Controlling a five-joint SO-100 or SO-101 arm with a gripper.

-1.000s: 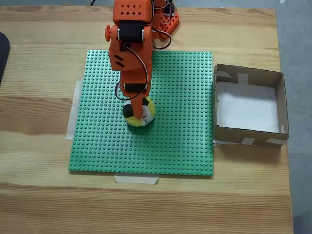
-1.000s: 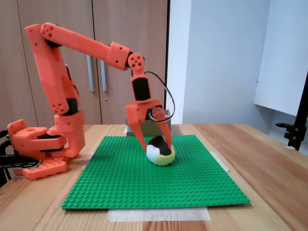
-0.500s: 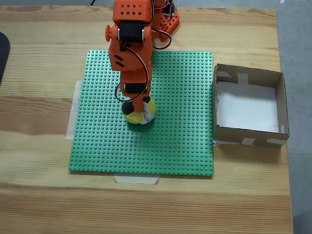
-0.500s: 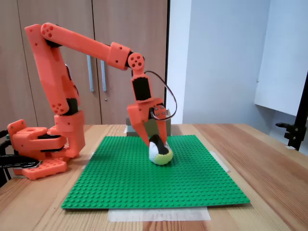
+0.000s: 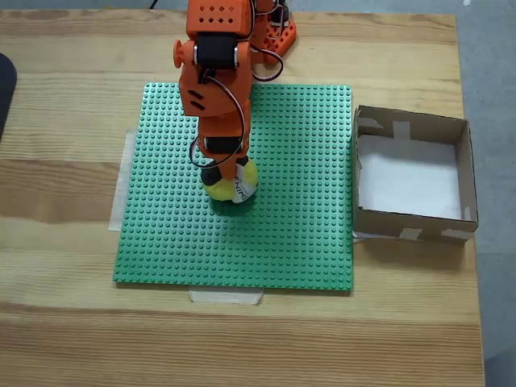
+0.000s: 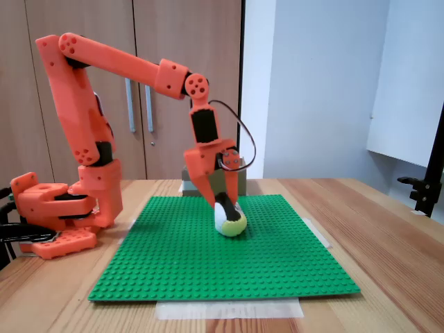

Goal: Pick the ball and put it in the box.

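Your wooden table (image 5: 72, 193) carries a green studded baseplate (image 5: 298, 226), and just off its right edge in a fixed view sits the box (image 5: 466, 173), open and showing its white bottom. Your orange arm (image 6: 125, 66) reaches down over the middle of the plate. There your gripper (image 6: 225, 205) has its fingers closed tight around the ball (image 5: 235, 185), low over the studs.

From where I stand the gripper (image 6: 226, 208) is now pinched tight on the ball (image 6: 230, 220), its fingers far closer together than a second ago. The ball looks squeezed narrower and still rests on the green studded mat (image 6: 208, 263), and in a fixed view from above it sits about where it was.
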